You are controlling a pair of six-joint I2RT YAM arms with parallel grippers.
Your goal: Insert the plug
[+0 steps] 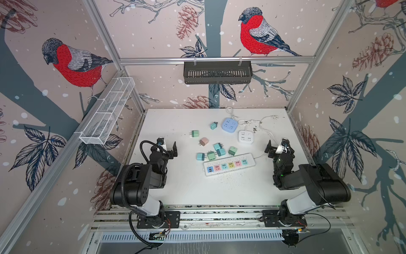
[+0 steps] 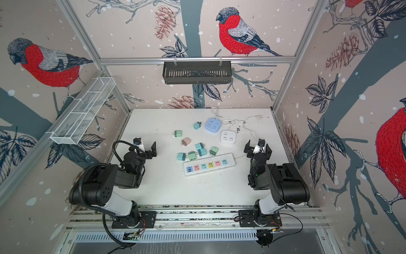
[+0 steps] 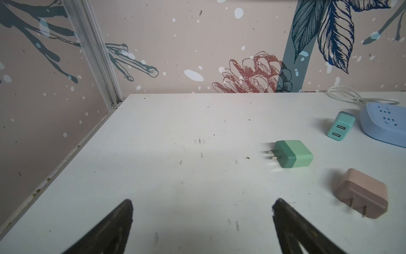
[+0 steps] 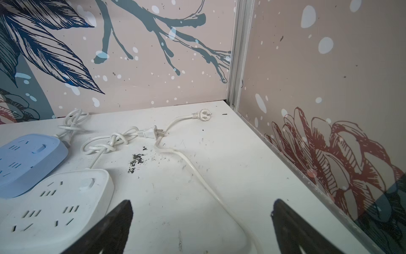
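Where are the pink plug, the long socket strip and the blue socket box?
pink plug (image 3: 363, 191): left wrist view, on its pink casing.
long socket strip (image 1: 229, 165): in a top view, on its row of coloured sockets.
blue socket box (image 1: 229, 125): in a top view, on its top face.

With the power strip (image 1: 229, 164) as the dial's centre on the table (image 1: 175, 187) and twelve toward the back wall, a cluster of plugs (image 1: 220, 151) lies just beyond it, from ten round to twelve. Between ten and eleven lies a lone plug (image 1: 203, 141), with a second plug (image 1: 195, 133) farther out on the same line and a third plug (image 1: 213, 125) at eleven. The far socket block (image 1: 229, 125) sits at twelve and the near socket block (image 1: 245, 136) at one, just beside it. Their cords (image 1: 248, 121) tangle behind them. The left gripper (image 1: 168, 146) hangs between nine and ten, the right gripper (image 1: 277, 146) between two and three.
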